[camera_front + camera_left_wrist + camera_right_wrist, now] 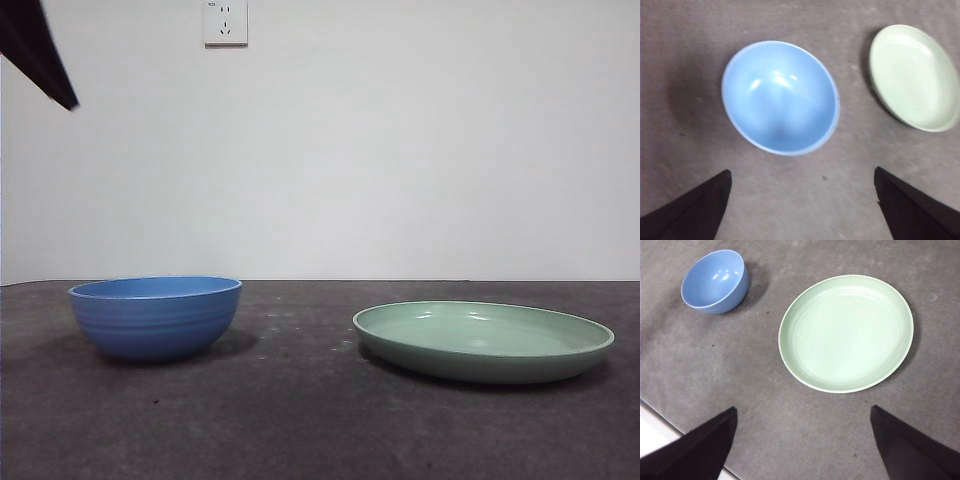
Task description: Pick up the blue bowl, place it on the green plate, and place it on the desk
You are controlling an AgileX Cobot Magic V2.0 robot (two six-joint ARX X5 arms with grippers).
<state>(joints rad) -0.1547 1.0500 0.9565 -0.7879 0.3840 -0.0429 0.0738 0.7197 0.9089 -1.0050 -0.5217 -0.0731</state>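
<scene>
Bowl: blue bowl stands upright and empty on the desk, at the left in the front view, apart from the plate.
Plate: green plate lies flat and empty on the desk, at the right in the front view, with a bare strip of desk between it and the bowl.
Left gripper: left gripper hangs above the bowl, jaws spread wide, nothing between them; the plate shows off to one side of the bowl.
Right gripper: right gripper hangs above the desk near the plate, jaws spread wide and empty; the bowl lies farther off.
Arm tip: a black tip shows at the front view's top left corner.
Wall: a white socket sits high on the pale wall behind the desk.
</scene>
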